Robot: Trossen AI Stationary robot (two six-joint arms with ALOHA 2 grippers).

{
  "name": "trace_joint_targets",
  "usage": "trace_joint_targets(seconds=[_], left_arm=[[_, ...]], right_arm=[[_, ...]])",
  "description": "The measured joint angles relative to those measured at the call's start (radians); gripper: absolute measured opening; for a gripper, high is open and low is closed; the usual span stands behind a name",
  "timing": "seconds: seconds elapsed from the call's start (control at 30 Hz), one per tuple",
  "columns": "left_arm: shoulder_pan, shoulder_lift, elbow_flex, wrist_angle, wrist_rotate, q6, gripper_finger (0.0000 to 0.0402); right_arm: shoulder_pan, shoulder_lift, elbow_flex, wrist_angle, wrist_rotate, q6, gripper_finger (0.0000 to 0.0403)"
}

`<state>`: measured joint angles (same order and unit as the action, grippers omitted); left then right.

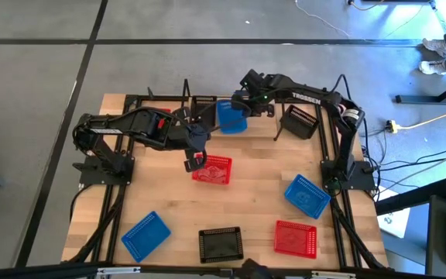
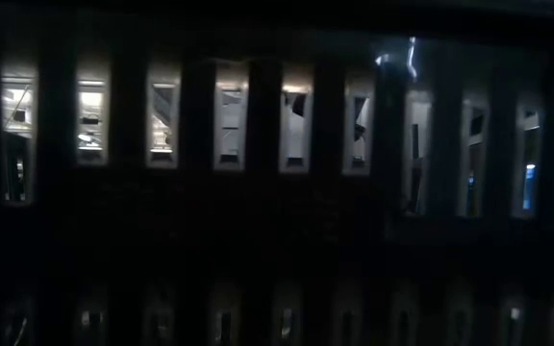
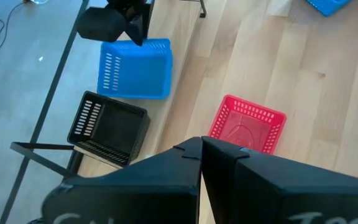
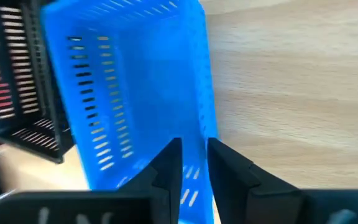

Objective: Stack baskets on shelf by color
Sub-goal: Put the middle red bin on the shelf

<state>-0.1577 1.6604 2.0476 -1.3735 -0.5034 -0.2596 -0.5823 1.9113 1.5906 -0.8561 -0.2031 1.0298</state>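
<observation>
A blue basket (image 1: 231, 116) (image 3: 135, 68) (image 4: 129, 93) stands on its bottom on the wood at the table's far edge. A black basket (image 3: 107, 127) (image 4: 17, 81) stands beside it on the left, among the shelf's black frame bars (image 1: 161, 99). My right gripper (image 1: 242, 99) (image 4: 194, 165) is over the blue basket, open, with one finger on each side of one wall. My left gripper (image 1: 194, 160) (image 3: 201, 149) is shut, holds nothing, and hangs just left of and above a red basket (image 1: 213, 169) (image 3: 247, 127) at mid-table. My right gripper comes steeply from above at the blue basket's wall (image 4: 204, 134), one finger inside the basket and one outside. The wall shows in the gap between them. I cannot tell whether either finger touches it. The basket rests on the wood.
More baskets lie on the tabletop: black (image 1: 300, 120) at the far right, blue (image 1: 307, 194) right, red (image 1: 295, 238) near right, black (image 1: 221, 243) near middle, blue (image 1: 145, 234) near left. Something red (image 1: 159, 118) shows under the left arm. A dark slotted wall (image 2: 277, 192) fills the low view.
</observation>
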Motion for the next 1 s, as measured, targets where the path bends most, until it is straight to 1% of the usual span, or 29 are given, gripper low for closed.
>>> trace_joint_targets(seconds=[0.1,0.23,0.37,0.5,0.57,0.63,0.83,0.9,1.0], left_arm=[[0.000,0.000,0.000,-0.007,0.000,0.000,0.0000],[0.000,0.000,0.000,-0.007,0.000,0.000,0.0000],[0.000,0.000,0.000,-0.007,0.000,0.000,0.0000],[0.000,0.000,0.000,-0.007,0.000,-0.001,0.0000],[0.000,0.000,0.000,-0.007,0.000,-0.008,0.0000],[0.000,0.000,0.000,-0.019,0.000,-0.030,0.0000],[0.010,0.000,0.000,-0.169,0.001,-0.113,0.0000],[0.010,0.000,0.000,-0.198,0.002,-0.111,0.0000],[0.009,0.005,0.000,-0.193,0.004,-0.105,0.0000]], right_arm=[[0.000,0.019,0.000,0.001,0.000,0.034,0.0072],[0.000,0.020,0.000,0.001,0.007,0.026,0.0072],[-0.001,-0.003,0.000,-0.001,0.014,-0.063,0.0072],[-0.003,-0.042,0.000,-0.013,0.015,-0.207,0.0072],[0.005,-0.081,0.000,-0.031,0.015,-0.305,0.0072],[0.028,-0.129,0.000,-0.067,0.036,-0.392,0.0072],[0.163,-0.294,0.000,-0.149,0.164,-0.664,0.0072],[0.213,-0.339,0.000,-0.165,0.184,-0.728,0.0072],[0.269,-0.402,0.000,-0.170,0.183,-0.765,0.0072]])
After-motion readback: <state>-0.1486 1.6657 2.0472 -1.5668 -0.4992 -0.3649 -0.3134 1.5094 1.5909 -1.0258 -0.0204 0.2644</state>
